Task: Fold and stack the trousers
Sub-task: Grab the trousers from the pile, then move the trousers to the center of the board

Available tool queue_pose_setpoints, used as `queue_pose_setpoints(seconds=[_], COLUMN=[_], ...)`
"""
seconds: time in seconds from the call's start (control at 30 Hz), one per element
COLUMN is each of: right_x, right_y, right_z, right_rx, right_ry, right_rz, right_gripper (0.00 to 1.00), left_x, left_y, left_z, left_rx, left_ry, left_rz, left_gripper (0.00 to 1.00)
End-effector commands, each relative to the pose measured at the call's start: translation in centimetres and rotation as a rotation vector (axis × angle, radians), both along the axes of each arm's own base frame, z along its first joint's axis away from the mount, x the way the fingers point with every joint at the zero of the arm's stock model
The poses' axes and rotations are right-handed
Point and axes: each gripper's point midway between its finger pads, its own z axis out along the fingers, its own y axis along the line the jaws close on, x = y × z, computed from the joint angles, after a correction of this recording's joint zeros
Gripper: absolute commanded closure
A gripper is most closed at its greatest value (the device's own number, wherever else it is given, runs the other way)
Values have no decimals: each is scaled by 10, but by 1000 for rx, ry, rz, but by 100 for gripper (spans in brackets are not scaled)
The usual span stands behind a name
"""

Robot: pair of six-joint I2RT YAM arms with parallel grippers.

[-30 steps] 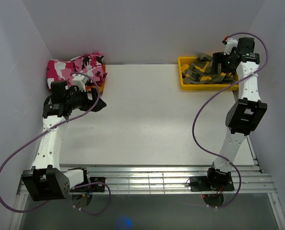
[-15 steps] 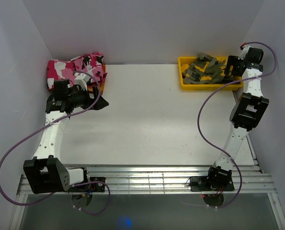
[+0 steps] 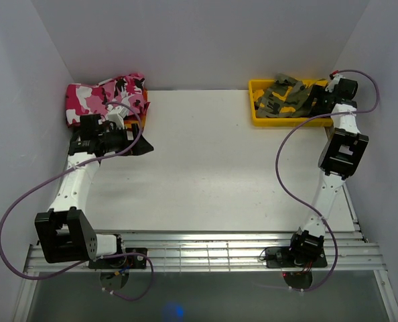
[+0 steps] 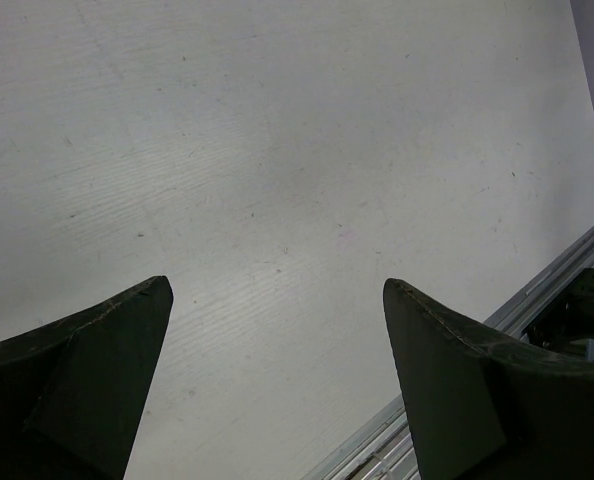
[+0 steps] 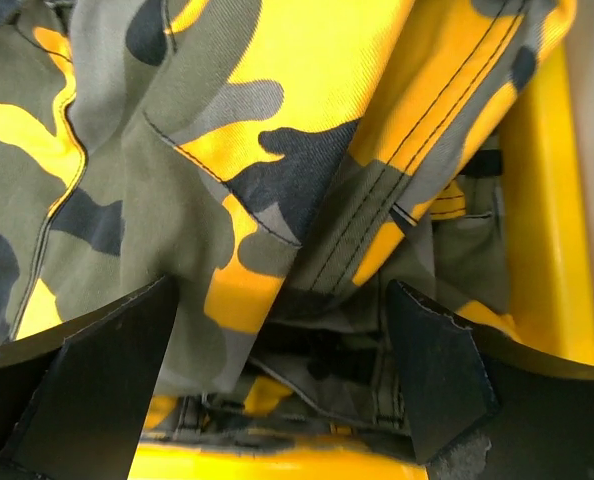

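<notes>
At the right end of the yellow bin (image 3: 254, 113), the right jaws are hanging apart and empty just over the trousers (image 5: 227, 150), having swung rightward and down, so pickup is only starting; the heap is lying crumpled along the bin, waist end indiscernible, left jaws likewise apart.

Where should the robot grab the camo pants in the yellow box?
Probably the raised stitched fold of the trousers, coming down at a slant from above: they lie crumpled in the yellow bin, whose walls block the sides. The open right hand hovers right over that fold.
</notes>
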Motion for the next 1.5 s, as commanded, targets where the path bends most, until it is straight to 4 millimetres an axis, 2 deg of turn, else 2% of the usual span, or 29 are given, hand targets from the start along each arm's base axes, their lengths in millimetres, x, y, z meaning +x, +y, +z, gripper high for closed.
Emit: queue_pose_setpoints(seconds=[0.0, 0.13, 0.27, 0.3, 0.37, 0.4, 0.43, 0.5, 0.53, 0.6, 0.73, 0.77, 0.8, 0.83, 0.9, 0.93, 1.0, 1.03, 1.2, 1.23, 1.3, 1.33, 1.4, 1.43, 1.47], right_x=[13, 13, 19, 20, 22, 21, 20, 18, 19, 20, 27, 28, 27, 22, 21, 16, 12, 4, -15, -22, -32, -43, -55, -69, -76], right_y=[0, -1, 1, 4, 14, 19, 22, 36, 41, 50, 60, 62, 64, 68, 71, 73, 73, 74, 80, 83, 88, 96, 103, 113, 116], right_z=[-7, -33, -36, -35, -32, -31, -31, -25, -20, 1, 68, 106, 122, 151, 192, 218, 251, 275, 337, 355, 374, 393, 411, 432, 443], right_rx=[40, 10, -1, 6, 39, 60, 82, 142, 174, 217, 276, 292, 300, 329, 334, 329, 335, 323, 324, 320, 326, 316, 308, 293, 278], right_ry=[-37, 1, -3, -6, -17, -17, -15, -22, -30, -63, -187, -266, -299, -340, -439, -486, -562, -610, -738, -770, -802, -838, -873, -915, -943], right_rz=[-19, -38, -37, -29, 21, 38, 50, 94, 100, 124, 140, 148, 148, 140, 151, 157, 143, 143, 150, 160, 169, 187, 201, 219, 226], right_gripper=[10, 10, 10, 1, 14, 24, 48, 68, 83, 92, 92, 92, 92, 92, 92, 92, 92, 92, 92, 92, 92, 92, 92, 92, 92], left_x=[1, 3, 4, 4, 4, 4, 5, 6, 7, 7, 6, 6, 5, 5, 5, 4, 4, 4, 1, 1, 0, 0, -1, -1, 0], left_y=[-3, -2, -1, -1, -1, -1, 0, 1, 0, 1, -1, -1, -1, -2, -2, -2, -1, 0, 3, 3, 4, 4, 4, 4, 4], left_z=[2, 4, 2, 2, 1, 1, 0, 0, 1, 1, 2, 3, 3, 5, 7, 8, 8, 9, 11, 13, 15, 15, 19, 21, 25], left_rx=[-17, -19, -14, -14, -14, -14, -10, -8, -7, -8, -17, -18, -19, -20, -21, -19, -13, -8, 10, 14, 14, 14, 11, 10, 7], left_ry=[-11, -12, -6, -6, -1, 0, 0, -1, -3, 1, 2, 3, 1, -2, -10, -12, -17, -25, -41, -46, -51, -52, -59, -62, -72], left_rz=[-7, -1, 6, 6, 8, 8, 14, 15, 14, 17, 12, 12, 11, 10, 9, 9, 12, 13, 24, 31, 37, 39, 46, 47, 48], left_gripper=[2, 2, 2, 2, 2, 2, 2, 2, 2, 2, 2, 2, 2, 2, 2, 2, 2, 2, 2, 2, 2, 2, 2, 2, 2])
